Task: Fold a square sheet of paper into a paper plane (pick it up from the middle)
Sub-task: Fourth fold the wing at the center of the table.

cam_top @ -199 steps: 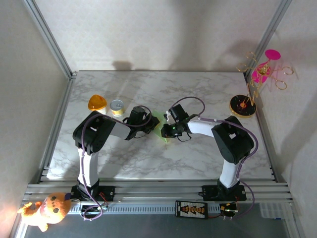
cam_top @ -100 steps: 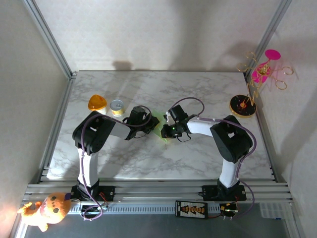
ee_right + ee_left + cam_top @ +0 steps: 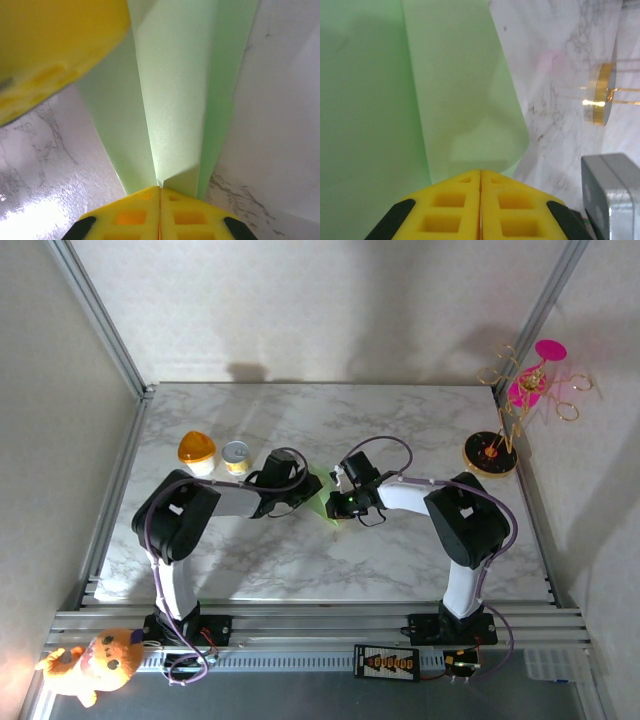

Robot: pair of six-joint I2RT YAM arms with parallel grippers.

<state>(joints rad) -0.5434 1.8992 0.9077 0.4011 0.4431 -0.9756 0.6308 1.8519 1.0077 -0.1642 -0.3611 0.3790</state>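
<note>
Left gripper (image 3: 480,181) and right gripper (image 3: 160,194): yellow pads pressed together, the left empty over the folded green paper (image 3: 395,100), the right clamped on it, over the marble table (image 3: 300,570).

Probably a lab test cell: aluminium frame (image 3: 98,315), marble-patterned table (image 3: 300,570), plain white walls (image 3: 320,310).

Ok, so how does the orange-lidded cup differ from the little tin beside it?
The cup has an orange lid with a rounded-triangle outline; the tin has a round silvery top. The cup looks wider than the tin. The cup sits farther left; the tin is nearer the paper. Both stand upright on the marble table, side by side.
</note>
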